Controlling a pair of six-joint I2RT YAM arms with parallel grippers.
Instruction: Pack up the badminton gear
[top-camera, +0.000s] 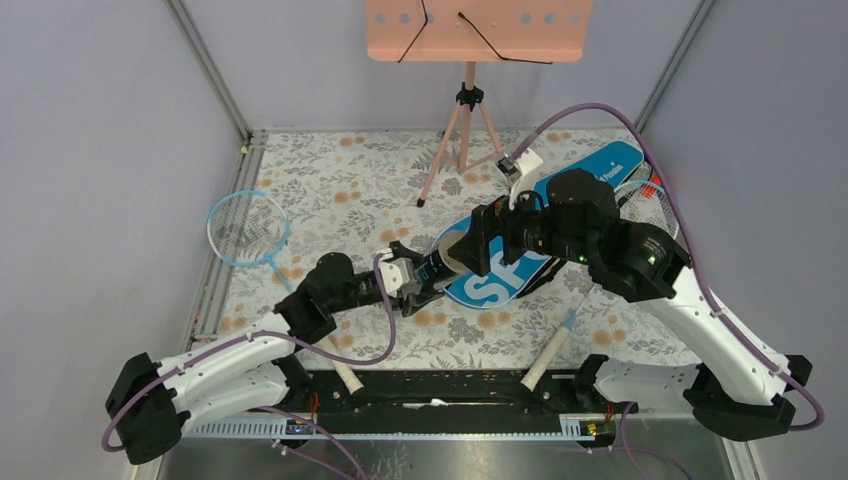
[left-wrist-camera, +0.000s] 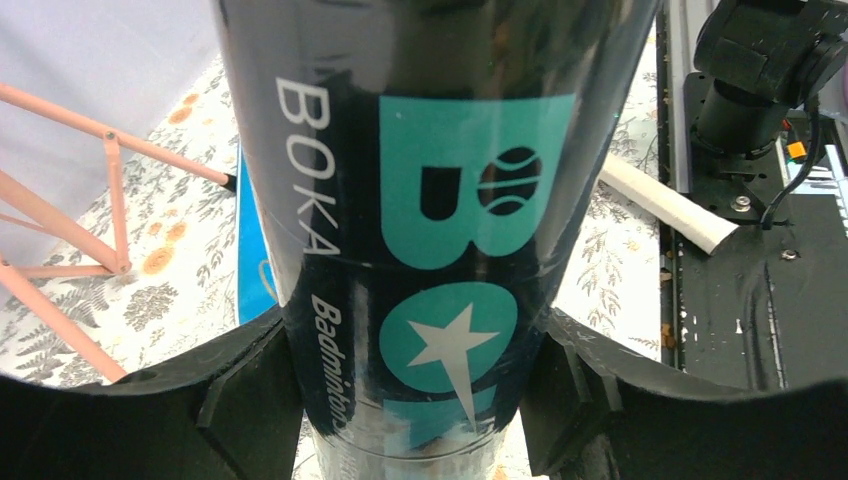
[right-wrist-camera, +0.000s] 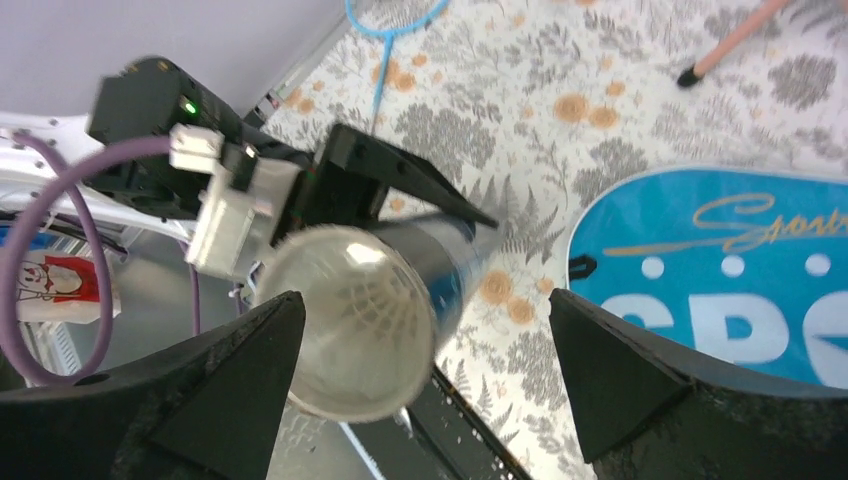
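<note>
Blue bag (top-camera: 600, 170) lettered SPORT lies flat on the floral table (top-camera: 330, 190), right of centre, partly under the right arm. The left racket (top-camera: 247, 228) lies by the left wall; the right racket (top-camera: 548, 358) points its white handle toward the arm bases. The left gripper (left-wrist-camera: 415, 330) is clamped on the black tube (left-wrist-camera: 430, 200), beside the bag's near end. The right gripper (right-wrist-camera: 425, 300) stands wide apart at the tube's open mouth, where a white shuttlecock (right-wrist-camera: 365, 300) shows inside

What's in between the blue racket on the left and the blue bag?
The left fingers, gripping the black tube above the flowery cloth. The top view shows it.
</note>
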